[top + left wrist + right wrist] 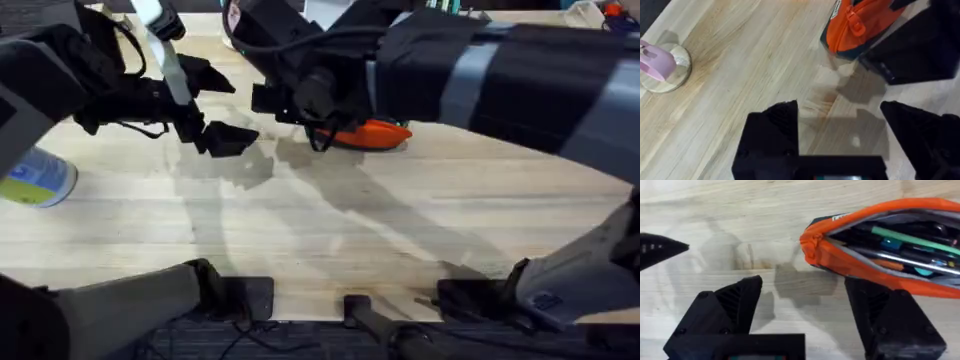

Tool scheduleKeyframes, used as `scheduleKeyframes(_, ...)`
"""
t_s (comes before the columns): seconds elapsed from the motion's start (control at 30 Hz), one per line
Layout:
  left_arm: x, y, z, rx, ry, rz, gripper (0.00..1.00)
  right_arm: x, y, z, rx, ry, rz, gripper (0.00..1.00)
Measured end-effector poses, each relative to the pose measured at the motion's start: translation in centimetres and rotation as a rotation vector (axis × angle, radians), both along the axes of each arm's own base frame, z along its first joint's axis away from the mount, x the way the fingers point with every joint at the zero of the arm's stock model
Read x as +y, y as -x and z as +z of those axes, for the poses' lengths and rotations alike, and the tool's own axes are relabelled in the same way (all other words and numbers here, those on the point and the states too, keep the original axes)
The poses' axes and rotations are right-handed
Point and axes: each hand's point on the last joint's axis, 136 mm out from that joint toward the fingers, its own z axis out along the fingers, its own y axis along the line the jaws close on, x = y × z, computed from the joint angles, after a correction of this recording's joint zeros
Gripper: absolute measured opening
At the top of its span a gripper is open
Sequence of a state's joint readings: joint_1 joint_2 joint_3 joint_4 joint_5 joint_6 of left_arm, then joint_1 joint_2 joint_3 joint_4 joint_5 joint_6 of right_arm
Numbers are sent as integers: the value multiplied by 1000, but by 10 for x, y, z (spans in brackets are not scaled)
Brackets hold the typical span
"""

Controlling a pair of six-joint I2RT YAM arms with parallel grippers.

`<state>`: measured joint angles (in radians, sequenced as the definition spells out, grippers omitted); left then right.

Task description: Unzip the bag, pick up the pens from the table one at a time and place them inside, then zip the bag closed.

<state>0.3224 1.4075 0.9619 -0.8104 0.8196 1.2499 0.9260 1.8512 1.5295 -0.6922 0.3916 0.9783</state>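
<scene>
So, over at nine o'clock on the table [330, 230] a blue-and-yellow container [38, 178] lay on its side at the edge. Moving along, the left gripper [215, 105] hovered above the wood around eleven o'clock, claw released, its black fingers [771, 131] spread wide with bare planks between them. Its wrist camera caught a pink object on a clear round base [662, 67] well off to one side, and the end of the bag [860, 25] just beyond the fingertips. Now to the middle: the right gripper [275, 100] sat close to twelve o'clock, reaching in across the centre, released as well, holding nothing. From its wrist view the fingers [727, 305] stood apart over the table, with the orange pouch lying just ahead of them, zipper wide open, and pens [910, 242] plus other colourful writing tools packed inside. Overhead, the bag peeked out orange at about one o'clock, mostly hidden beneath the right arm.
</scene>
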Motion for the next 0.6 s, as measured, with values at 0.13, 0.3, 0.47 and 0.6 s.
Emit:
scheduleKeyframes(0.13,0,0,0,0,0,0,993,1,-6,-10,3,6,-7,996)
scheduleKeyframes(0.3,0,0,0,0,0,0,993,-3,-20,-18,0,2,-36,996)
scheduleKeyframes(0.47,0,0,0,0,0,0,993,-9,-31,-35,13,19,-62,996)
scheduleKeyframes(0.6,0,0,0,0,0,0,993,-10,-34,-43,21,29,-69,952)
